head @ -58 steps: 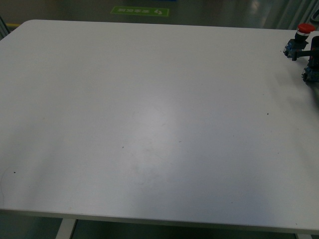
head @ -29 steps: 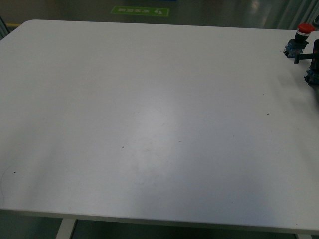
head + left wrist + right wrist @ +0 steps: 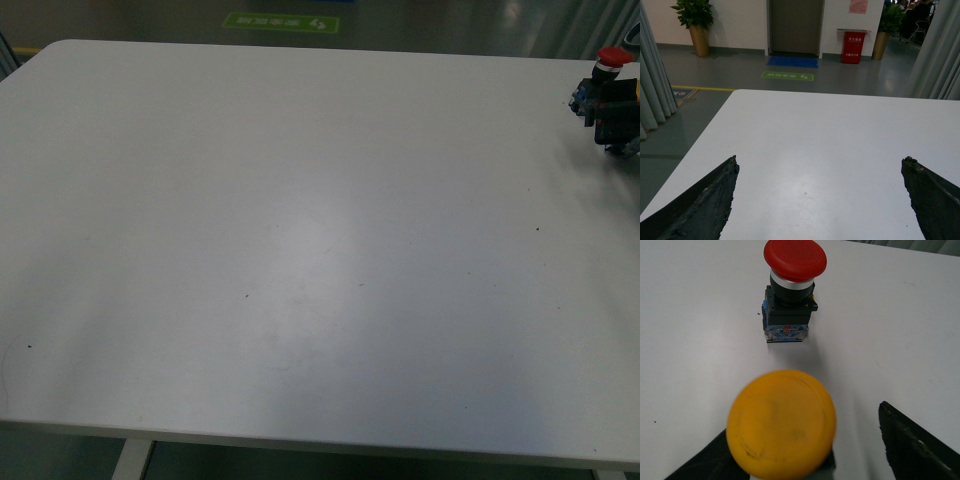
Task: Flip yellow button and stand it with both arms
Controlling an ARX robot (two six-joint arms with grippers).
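Yellow button [image 3: 781,422] sits cap-up between the spread, unclenched right gripper [image 3: 805,460] fingers for standing, red button [image 3: 792,285] at 12 o'clock.

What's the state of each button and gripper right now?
yellow button: cap faces the right wrist camera, sits between the right gripper's fingers; blurred, contact unclear.
red button: upright on the table, cap up, untouched.
right gripper: fingers either side of the yellow button; grip cannot be told.
left gripper: open, empty, above bare table.
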